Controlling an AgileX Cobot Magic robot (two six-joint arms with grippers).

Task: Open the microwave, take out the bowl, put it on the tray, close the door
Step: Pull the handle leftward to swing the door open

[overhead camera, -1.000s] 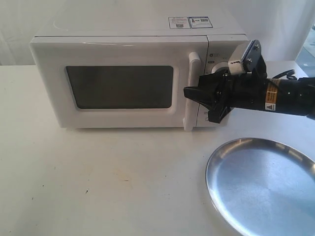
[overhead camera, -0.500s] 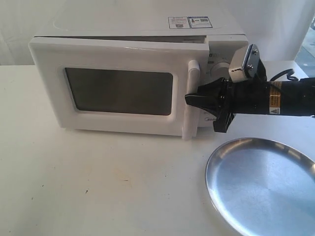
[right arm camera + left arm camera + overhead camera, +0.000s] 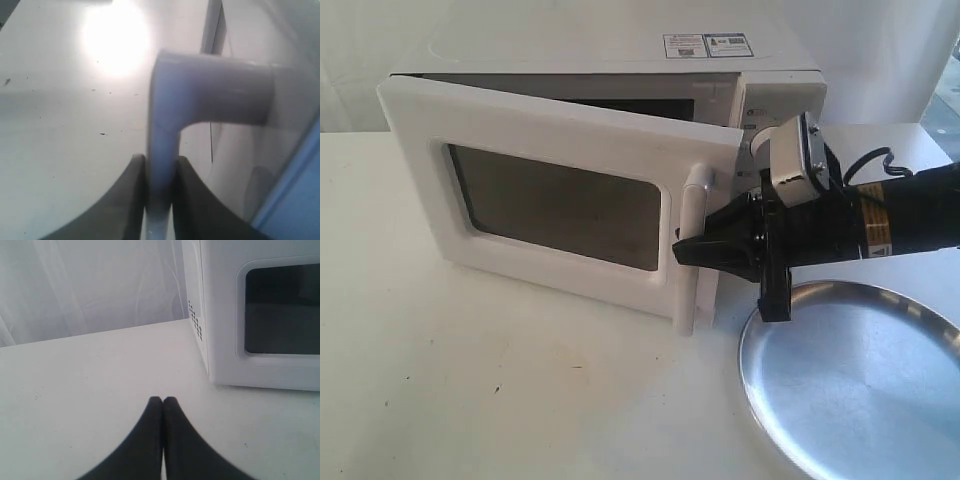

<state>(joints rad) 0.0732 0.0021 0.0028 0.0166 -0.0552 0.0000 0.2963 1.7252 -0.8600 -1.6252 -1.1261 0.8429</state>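
The white microwave (image 3: pixel 610 60) stands at the back of the table. Its door (image 3: pixel 555 205), with a dark window, is swung partly open on its left hinge. My right gripper (image 3: pixel 688 250) is shut on the door's vertical white handle (image 3: pixel 692 215); the right wrist view shows that handle (image 3: pixel 162 150) pinched between both black fingers. The steel tray (image 3: pixel 855 375) lies on the table at the front right, below the right arm. The bowl is hidden. My left gripper (image 3: pixel 162 400) is shut with nothing in it, over the table beside the microwave's side wall (image 3: pixel 197 305).
A white curtain (image 3: pixel 90 285) hangs behind the table. The open door's free edge reaches out over the table close to the tray's rim. A black coiled cable (image 3: pixel 875 160) trails from the right arm.
The right gripper closed on the handle and pulled it forward and left; the door went from closed to partly open. The left arm is not seen earlier.
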